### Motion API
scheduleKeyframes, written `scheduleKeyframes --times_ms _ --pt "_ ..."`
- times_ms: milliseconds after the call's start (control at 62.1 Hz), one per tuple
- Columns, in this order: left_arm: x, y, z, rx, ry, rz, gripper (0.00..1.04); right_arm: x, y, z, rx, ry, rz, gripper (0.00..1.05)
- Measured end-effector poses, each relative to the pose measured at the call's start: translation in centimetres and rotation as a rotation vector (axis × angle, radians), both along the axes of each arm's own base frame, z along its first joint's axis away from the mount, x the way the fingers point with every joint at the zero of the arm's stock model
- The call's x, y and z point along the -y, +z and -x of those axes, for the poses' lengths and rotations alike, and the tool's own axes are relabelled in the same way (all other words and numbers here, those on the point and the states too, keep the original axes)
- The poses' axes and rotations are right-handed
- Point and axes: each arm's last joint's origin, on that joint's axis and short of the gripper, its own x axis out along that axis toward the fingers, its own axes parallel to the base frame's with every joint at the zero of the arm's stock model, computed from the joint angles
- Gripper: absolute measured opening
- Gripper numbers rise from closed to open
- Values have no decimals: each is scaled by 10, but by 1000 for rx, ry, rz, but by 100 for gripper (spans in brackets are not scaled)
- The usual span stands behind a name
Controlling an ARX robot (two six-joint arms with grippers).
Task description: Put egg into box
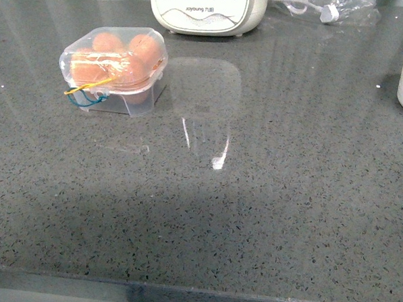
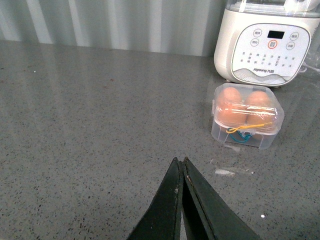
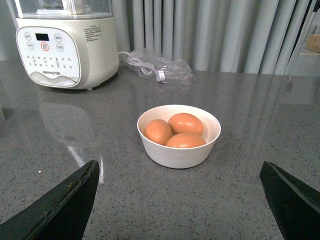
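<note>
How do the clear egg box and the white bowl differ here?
The box is clear plastic with its lid closed and blue and yellow bands at the front; the bowl is opaque white and open-topped. The box is squarish with rounded corners; the bowl is round. Both hold orange-brown eggs and sit on the grey counter.

My front camera shows the box [image 1: 116, 71], clear plastic, lid closed, blue and yellow bands hanging at its front, standing upright on the counter. Orange-brown eggs [image 1: 135, 68] fill its cells. Three more eggs [image 3: 185, 123] lie elsewhere, clustered together.
</note>
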Motion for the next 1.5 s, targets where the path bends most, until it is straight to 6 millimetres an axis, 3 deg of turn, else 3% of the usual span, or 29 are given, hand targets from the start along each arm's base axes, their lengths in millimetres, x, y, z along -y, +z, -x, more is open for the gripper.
scheduleKeyframes --times_ms 161,435,1095,1224,1497 --pt "0 -8 11 -3 -1 2 4 0 0 0 0 0 0 97" --pt "0 -18 12 7 0 2 4 0 0 0 0 0 0 97" --pt "0 -16 13 26 0 3 4 0 0 0 0 0 0 97" --pt "0 -16 13 26 0 2 33 0 0 0 0 0 0 97" --pt "0 -16 13 26 0 2 78 0 0 0 0 0 0 97"
